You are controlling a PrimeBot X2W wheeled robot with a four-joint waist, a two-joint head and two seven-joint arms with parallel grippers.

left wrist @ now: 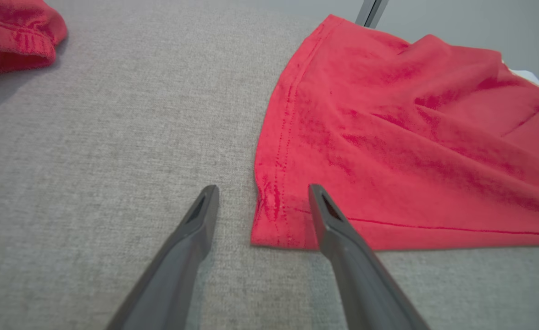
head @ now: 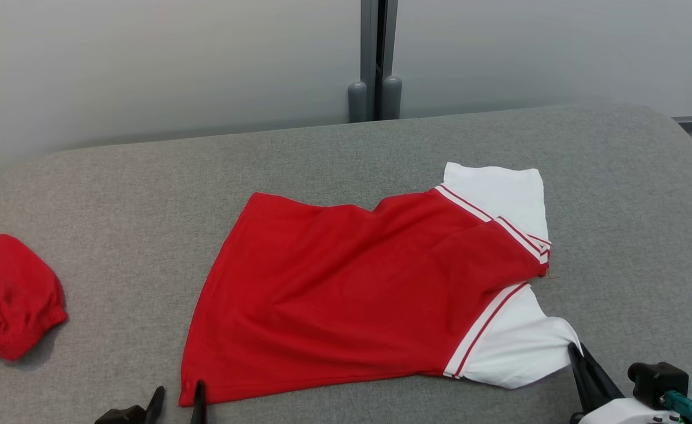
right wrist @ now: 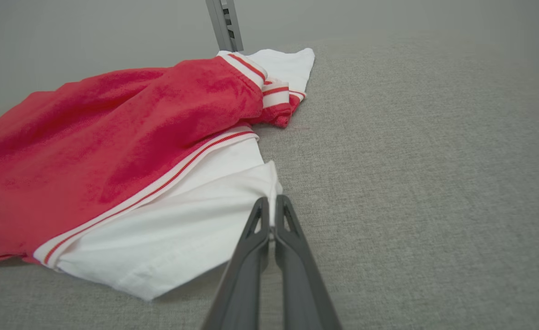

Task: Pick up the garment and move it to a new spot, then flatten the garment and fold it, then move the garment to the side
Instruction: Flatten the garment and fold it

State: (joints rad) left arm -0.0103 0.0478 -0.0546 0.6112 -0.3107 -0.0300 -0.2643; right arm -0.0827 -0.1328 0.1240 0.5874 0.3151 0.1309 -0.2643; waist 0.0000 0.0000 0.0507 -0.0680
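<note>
The red knit shirt with white short sleeves and red-and-white striped shoulder seams lies near the middle of the grey woven-fabric surface, its hem toward the robot's left and its sleeves toward the right. The red body is mostly spread out but not flat: long diagonal creases run across it, and the upper edge is rumpled where the fabric bunches toward the collar end. The far white sleeve lies flat, partly overlapped by the red body. The near white sleeve tapers to a point at the right gripper, whose two dark fingers are pressed together with the sleeve's edge pinched between them, low against the surface. The left gripper sits at the near hem corner with its fingers spread apart; one finger is over the stitched corner and the other over bare grey fabric, and contact with the cloth cannot be confirmed. A second crumpled red cloth item lies well apart at the left edge of the surface. A grey vertical post stands behind the surface against a pale wall.
</note>
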